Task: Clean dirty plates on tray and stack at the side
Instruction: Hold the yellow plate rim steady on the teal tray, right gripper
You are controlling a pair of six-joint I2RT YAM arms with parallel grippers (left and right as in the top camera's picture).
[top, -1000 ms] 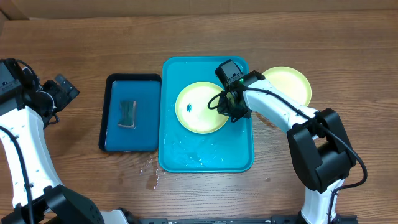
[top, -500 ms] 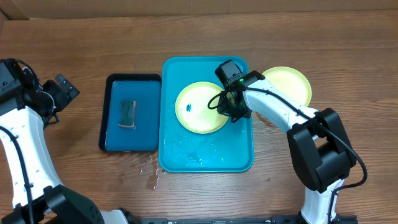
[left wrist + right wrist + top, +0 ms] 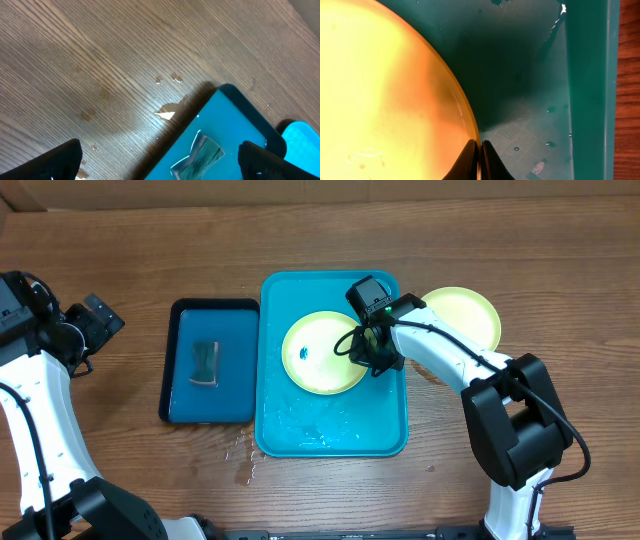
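Note:
A pale yellow-green plate [image 3: 322,352] with a small blue smear lies in the turquoise tray [image 3: 330,442]. My right gripper [image 3: 372,358] is shut on that plate's right rim. The right wrist view shows the thin rim of the plate [image 3: 385,90] pinched between the closed fingers [image 3: 479,150] above the wet tray floor [image 3: 530,75]. A second yellow-green plate [image 3: 462,315] rests on the table to the right of the tray. My left gripper [image 3: 95,320] hangs open at the far left, holding nothing. Its wrist view shows the fingers [image 3: 65,160] wide apart.
A smaller dark-blue, black-rimmed tray [image 3: 210,405] sits left of the turquoise one and holds a grey-green sponge [image 3: 205,362], which also shows in the left wrist view as a sponge [image 3: 200,157]. Water drops [image 3: 240,450] lie on the wooden table near the trays' front corners.
My left gripper has shifted slightly. The right gripper and the plate have stayed where they were.

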